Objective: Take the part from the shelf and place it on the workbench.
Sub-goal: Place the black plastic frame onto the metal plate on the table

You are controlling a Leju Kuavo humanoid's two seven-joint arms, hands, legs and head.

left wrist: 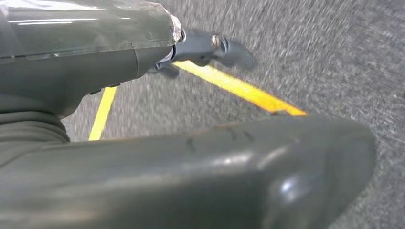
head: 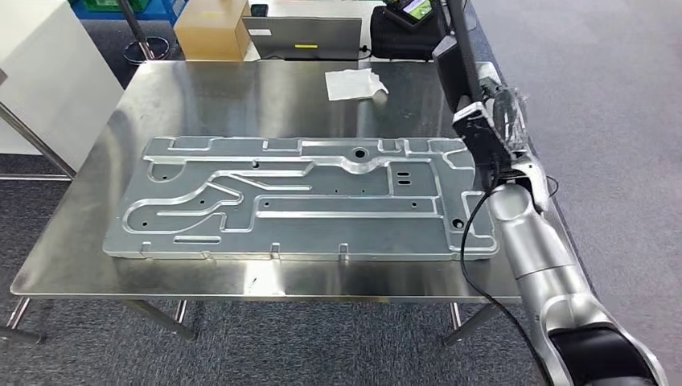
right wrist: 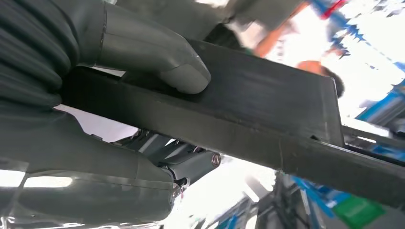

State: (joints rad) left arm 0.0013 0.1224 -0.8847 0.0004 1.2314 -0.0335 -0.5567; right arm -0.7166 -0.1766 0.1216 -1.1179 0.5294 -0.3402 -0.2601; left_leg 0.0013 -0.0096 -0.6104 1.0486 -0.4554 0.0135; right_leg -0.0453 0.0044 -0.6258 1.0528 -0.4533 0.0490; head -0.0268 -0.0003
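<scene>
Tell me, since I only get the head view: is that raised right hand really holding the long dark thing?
Observer: Yes. In the right wrist view the right hand grips the dark part, with its thumb pressed on the flat face.
Operator: And the other hand?
Observer: The left wrist view shows the left hand holding nothing.
Operator: What's under it?
Observer: Grey carpet with yellow floor lines.

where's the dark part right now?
The dark part is in the right hand, raised over the steel workbench's right edge in the head view, beside the flat metal panel.
</scene>
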